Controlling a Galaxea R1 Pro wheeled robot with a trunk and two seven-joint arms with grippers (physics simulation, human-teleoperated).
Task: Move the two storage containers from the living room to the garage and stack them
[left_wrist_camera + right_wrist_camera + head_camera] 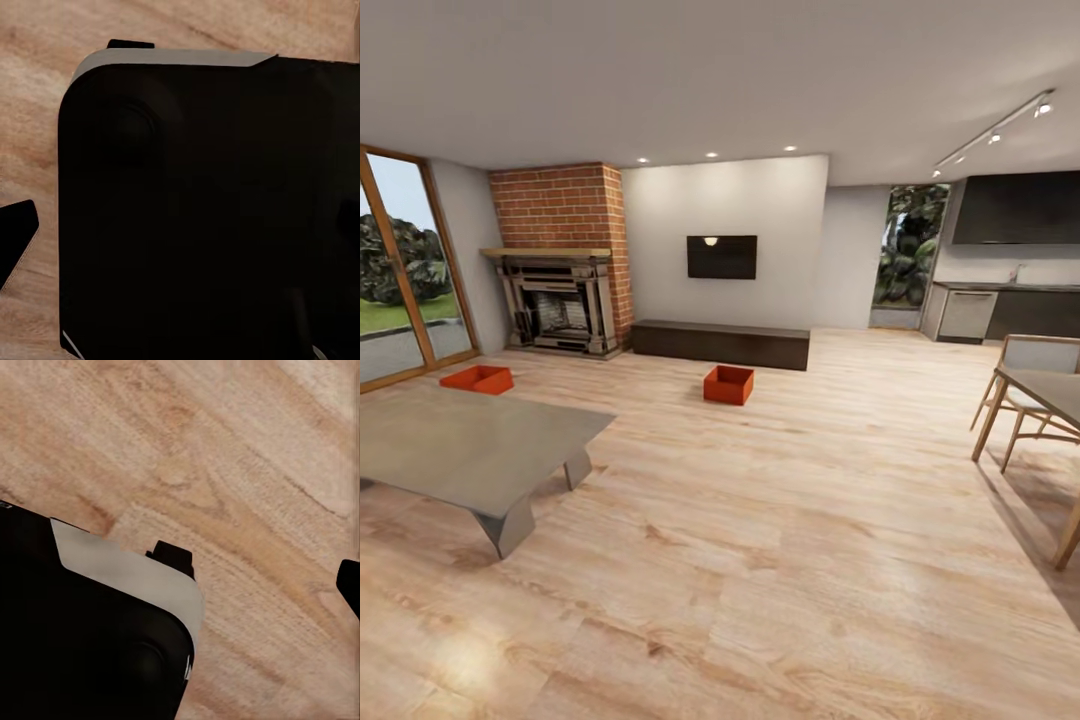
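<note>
I am in the living room. Two orange-red storage containers stand apart on the light wood planks. One container (729,384) lies in front of the dark console. The other container (478,379) is at the left, by the glass doors and beyond the grey table. Both are several steps away from me. In the left wrist view a dark fingertip (16,240) pokes in beside my black base (210,210), over bare planks. The right wrist view has a dark fingertip (350,585) near my base (82,645). The garage and its floor are out of view.
A low grey coffee table (460,445) stands at the near left. A brick fireplace (560,300), wall TV (721,257) and low console (720,343) line the far wall. A dining table with chairs (1040,395) is at the right, with open planks running between.
</note>
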